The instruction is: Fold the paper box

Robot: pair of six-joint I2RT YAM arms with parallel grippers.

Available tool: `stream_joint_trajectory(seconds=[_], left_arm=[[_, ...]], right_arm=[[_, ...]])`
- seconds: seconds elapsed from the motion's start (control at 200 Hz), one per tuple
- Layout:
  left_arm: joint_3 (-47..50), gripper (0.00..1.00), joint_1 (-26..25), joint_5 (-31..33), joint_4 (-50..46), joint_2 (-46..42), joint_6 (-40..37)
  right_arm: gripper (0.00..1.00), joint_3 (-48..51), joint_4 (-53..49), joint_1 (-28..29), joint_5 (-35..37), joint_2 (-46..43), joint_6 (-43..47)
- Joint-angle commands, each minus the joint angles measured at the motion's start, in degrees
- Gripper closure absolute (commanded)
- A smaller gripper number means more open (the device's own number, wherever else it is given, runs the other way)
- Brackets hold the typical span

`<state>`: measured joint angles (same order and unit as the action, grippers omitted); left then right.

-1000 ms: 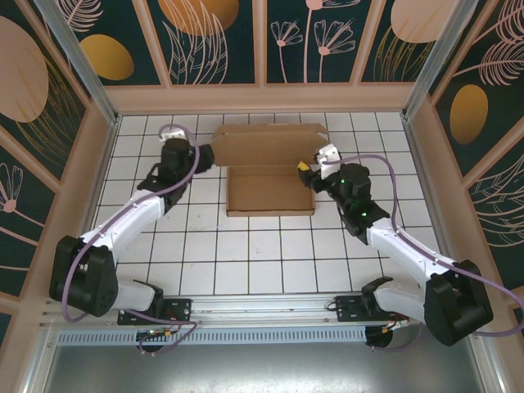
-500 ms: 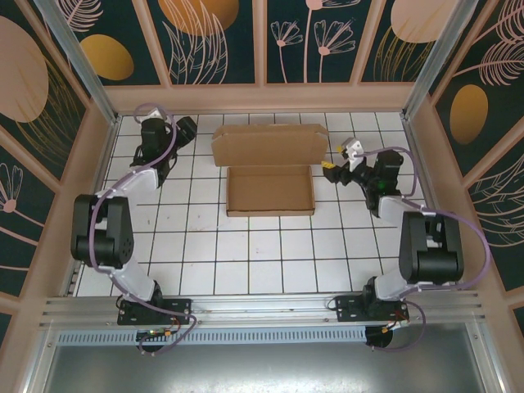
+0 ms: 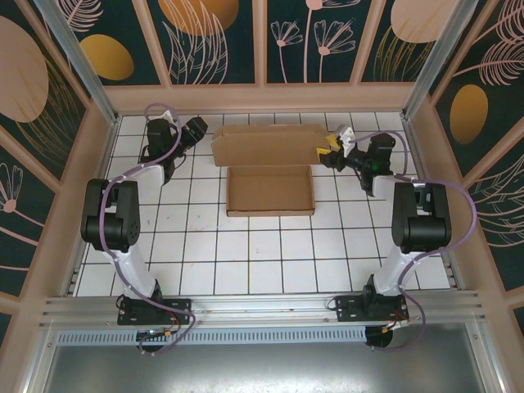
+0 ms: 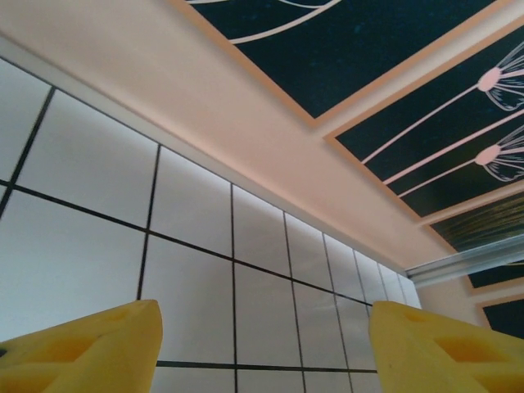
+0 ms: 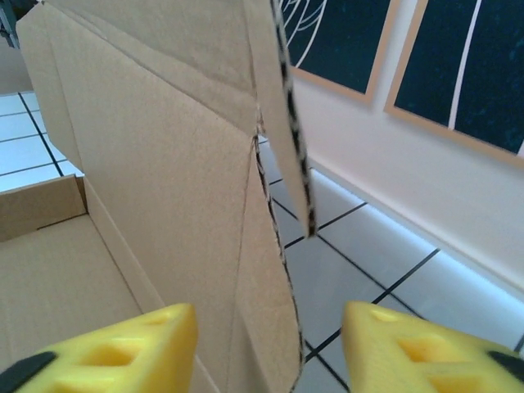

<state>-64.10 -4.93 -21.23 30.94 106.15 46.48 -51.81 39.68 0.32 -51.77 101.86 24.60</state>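
Sitting toward the far middle of the white tiled table: the plain brown cardboard paper box, partly formed. The shallow tray part lies flat with its low side walls up. The wide back panel stands upright along the tray's far edge, running left to right across the table.

Left gripper, black body with yellow tips, is near the far left corner. It is close to the left end of the upright panel but apart from it. In the wrist view its yellow fingertips are spread wide, with bare tiles and the pale base of the back wall between them. Nothing is held.

Right gripper is at the right end of the upright panel. In the wrist view its yellow fingertips are spread, with the panel's creased end flap standing between them. The right-hand tip is clear of the cardboard. Can't tell whether the left-hand tip touches it. The flap is straddled, not pinched. The tray floor and a low side wall are visible at the left of that view.
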Motion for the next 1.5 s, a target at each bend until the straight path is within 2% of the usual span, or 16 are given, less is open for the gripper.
stream_joint_trajectory(seconds=[0.0,0.14,0.175,0.265,0.365,0.585,0.686,0.771,0.881,0.966,1.096,1.211,1.286,1.496], left_arm=[[-0.64,0.34,-0.08,-3.64,4.54,1.06,1.68],[1.28,0.38,-0.17,-4.73,6.46,0.86,3.48],[1.72,0.39,-0.17,-5.22,6.88,0.82,3.99],[2.92,0.4,-0.29,-6.71,8.5,0.65,5.38],[4.44,0.41,-1.16,-7.15,9.46,-0.02,6.19],[7.66,0.42,-3.33,-5.14,9.04,-1.83,6.34],[10.12,0.42,-3.63,-2.86,8.72,-3.68,6.75],[11.23,0.41,-4.08,-1.48,7.75,-5.33,6.29],[12.11,0.39,-4.13,0.93,3.98,-7.57,3.65],[12.37,0.36,-4.09,6.9,-3.58,-12.6,-1.49],[15.46,0.32,-3.69,18.79,-10.43,-20.9,-8.87],[22.39,0.3,-3.64,26.57,-6.9,-29.97,-16.09],[26.05,0.25,-3.68,26.48,-3.12,-34.06,-22.3],[24.53,0.26,-3.55,14.34,-7.33,-32.85,-43.03]], right_arm=[[0.6,-1.77,-1.21,0.83,-1.41,1.24,0.94],[0.84,-1.11,-0.84,2.1,0.03,0.75,-0.19],[0.9,-0.66,-0.15,2.74,1.99,0.27,-0.95],[0.99,0.74,1.29,5.22,9.64,-1.52,-3.26],[1.0,2.5,1.12,10.24,22.25,-3.82,-4.33],[1.0,7.11,8.02,23.91,61.38,-2.87,-13.74],[1.0,4.01,7.37,30.57,80.28,-0.07,-17.65],[1.0,-2.17,0.44,34.58,87.0,2.82,-20.51],[1.0,-5.86,-0.52,37.09,91.57,6.02,-20.45],[1.0,-5.52,-0.02,37.06,92.62,6.01,-20.12],[1.0,-3.08,0.2,35.53,89.87,3.58,-22.12],[1.0,-1.41,1.22,34.62,85.39,2.21,-21.29],[1.0,-0.47,2.21,34.34,81.52,1.99,-19.27],[1.0,2.84,5.87,33.11,75.05,1.32,-18.54]])
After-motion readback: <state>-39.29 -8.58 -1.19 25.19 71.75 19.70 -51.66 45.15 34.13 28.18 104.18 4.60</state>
